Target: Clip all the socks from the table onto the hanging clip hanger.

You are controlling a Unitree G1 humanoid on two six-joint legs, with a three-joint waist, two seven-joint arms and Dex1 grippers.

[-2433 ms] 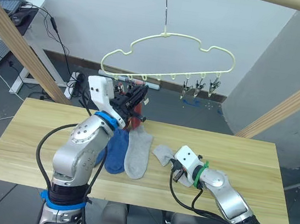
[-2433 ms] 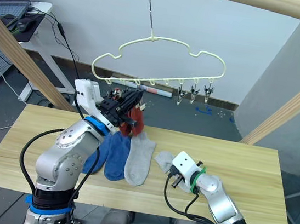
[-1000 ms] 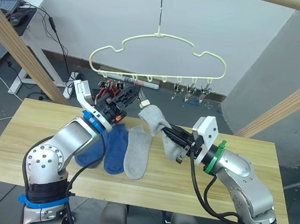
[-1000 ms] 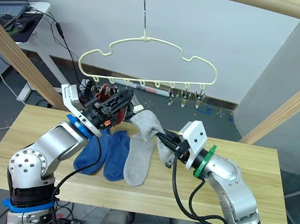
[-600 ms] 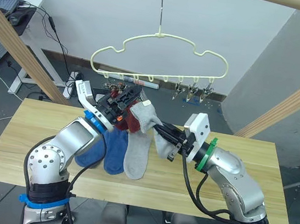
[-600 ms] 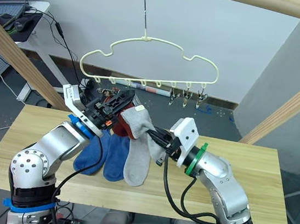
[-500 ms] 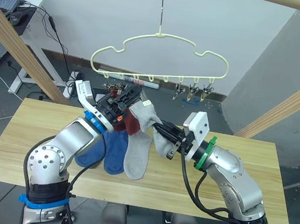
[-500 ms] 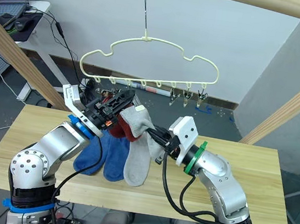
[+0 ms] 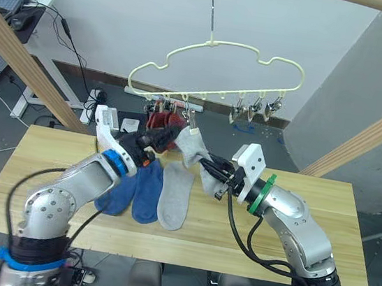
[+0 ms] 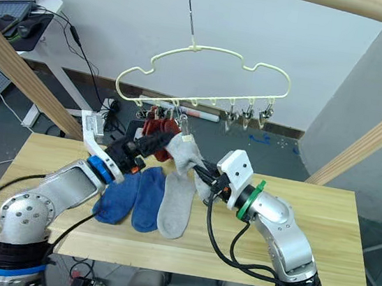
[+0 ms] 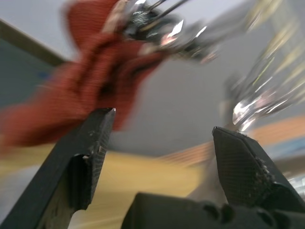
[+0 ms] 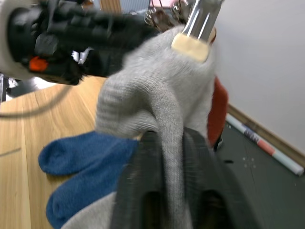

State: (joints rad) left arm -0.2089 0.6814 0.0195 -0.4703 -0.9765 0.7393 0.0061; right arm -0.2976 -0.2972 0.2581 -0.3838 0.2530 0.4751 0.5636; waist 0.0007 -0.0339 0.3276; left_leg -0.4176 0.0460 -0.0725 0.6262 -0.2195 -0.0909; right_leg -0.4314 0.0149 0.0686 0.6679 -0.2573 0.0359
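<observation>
left gripper raised by red socks, fingers apart | right gripper outstretched, pinching grey sock at clip

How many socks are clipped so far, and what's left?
Done: rust red socks hang from the clip hanger. In hand: a grey sock, its top in a clip, gripped by the right end effector. Left on the table: two blue socks, one grey sock.

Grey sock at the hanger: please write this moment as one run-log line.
right gripper: shut on grey sock | clip: on sock top | left gripper: open | table: two blue, one grey
</observation>
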